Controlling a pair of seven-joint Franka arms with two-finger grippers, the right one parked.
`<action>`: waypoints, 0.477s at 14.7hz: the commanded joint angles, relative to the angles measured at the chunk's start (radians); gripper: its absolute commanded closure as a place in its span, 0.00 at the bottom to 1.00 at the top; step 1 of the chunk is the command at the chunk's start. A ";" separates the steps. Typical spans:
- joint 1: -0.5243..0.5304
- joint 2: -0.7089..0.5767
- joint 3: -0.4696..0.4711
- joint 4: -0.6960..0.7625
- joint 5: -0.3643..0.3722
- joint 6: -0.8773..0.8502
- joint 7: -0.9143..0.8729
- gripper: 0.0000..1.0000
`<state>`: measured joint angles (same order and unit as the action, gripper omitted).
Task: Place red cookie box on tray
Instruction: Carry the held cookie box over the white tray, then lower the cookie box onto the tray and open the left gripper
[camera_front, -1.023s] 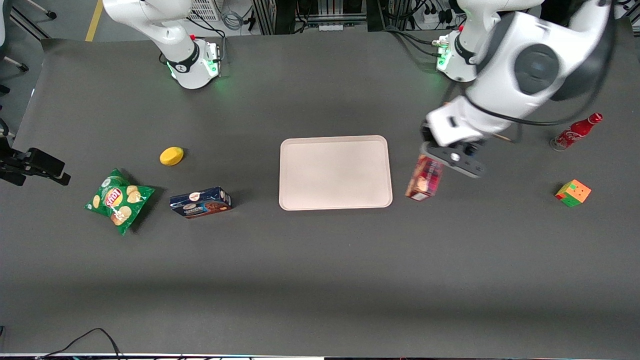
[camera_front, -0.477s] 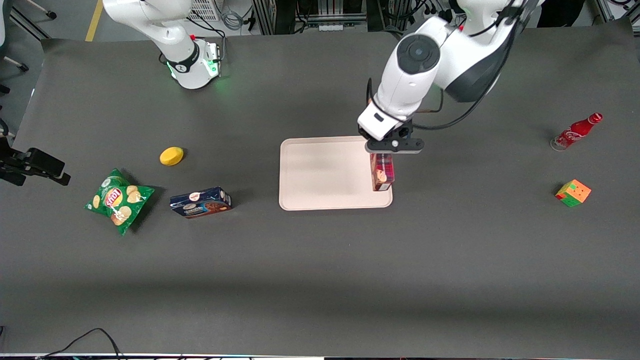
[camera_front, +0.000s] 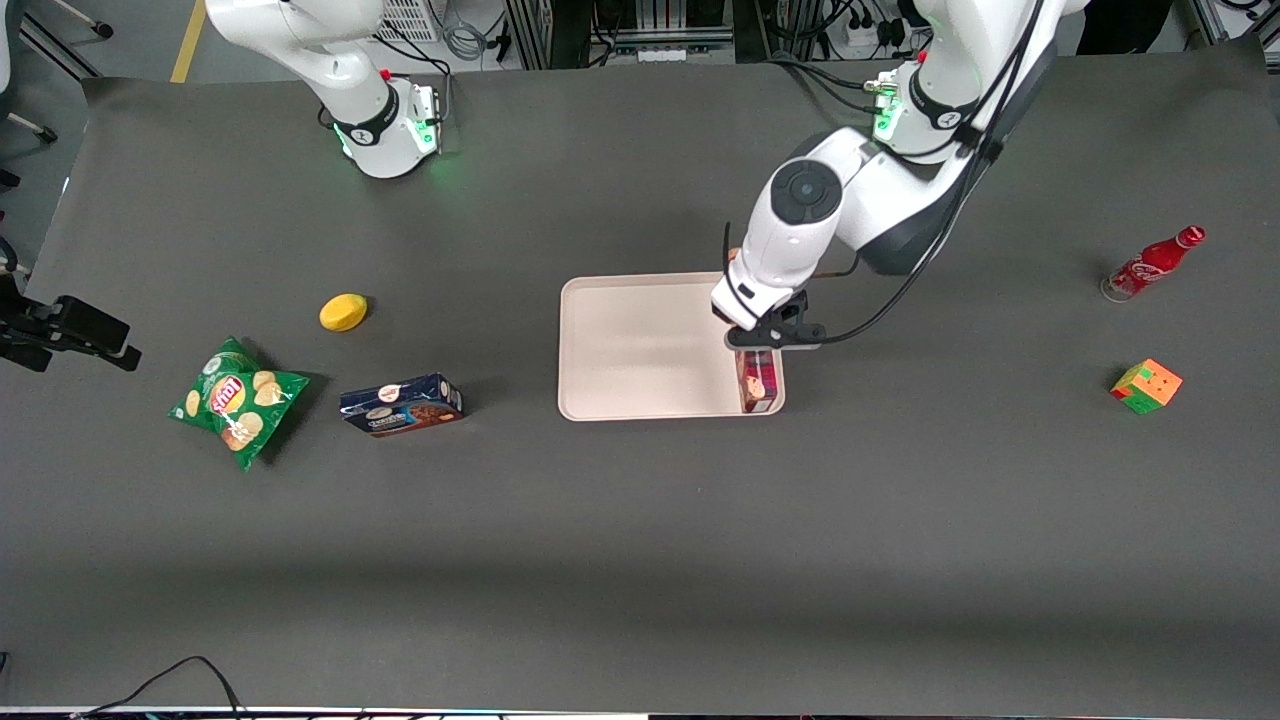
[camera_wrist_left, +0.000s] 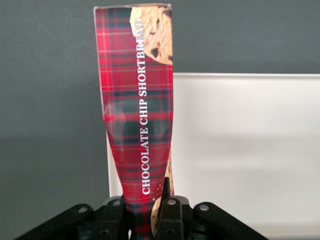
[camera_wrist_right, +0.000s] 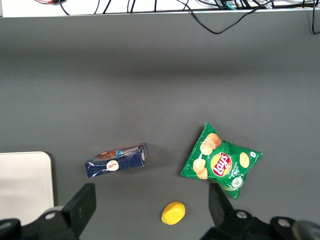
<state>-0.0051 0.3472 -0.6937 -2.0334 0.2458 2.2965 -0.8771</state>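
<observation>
Now we see our hand (camera_front: 765, 338) over the tray (camera_front: 640, 345), at the tray's end toward the working arm, its fingers (camera_wrist_left: 170, 212) pinching the red cookie box (camera_front: 757, 380). From the front camera the box shows just under the hand, over the tray's corner nearest that camera at that end; whether its lower end touches the tray surface we cannot tell. In the wrist view the box runs straight away from the fingers (the words "CHOCOLATE CHIP SHORTBREAD" run along its plaid face, with a cookie picture at its outer end), and it lies along the tray's short rim, partly over the pale tray and partly over the dark desk (camera_front: 640, 560).

Toward the parked arm's end of the desk lie a dark-blue cookie box (camera_front: 401, 404), a green chip bag (camera_front: 236, 401) and a yellow lemon-like thing (camera_front: 343, 311), all well apart from the tray. Toward the working arm's end stand a red soda bottle (camera_front: 1152, 263) and, nearer to the front camera, a colour cube (camera_front: 1146, 385).
</observation>
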 joint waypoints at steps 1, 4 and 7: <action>-0.010 0.126 -0.001 0.016 0.205 0.089 -0.170 1.00; -0.012 0.167 -0.003 0.022 0.248 0.109 -0.181 1.00; -0.038 0.167 -0.003 0.018 0.248 0.095 -0.183 1.00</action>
<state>-0.0079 0.5280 -0.6949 -2.0297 0.4749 2.4096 -1.0247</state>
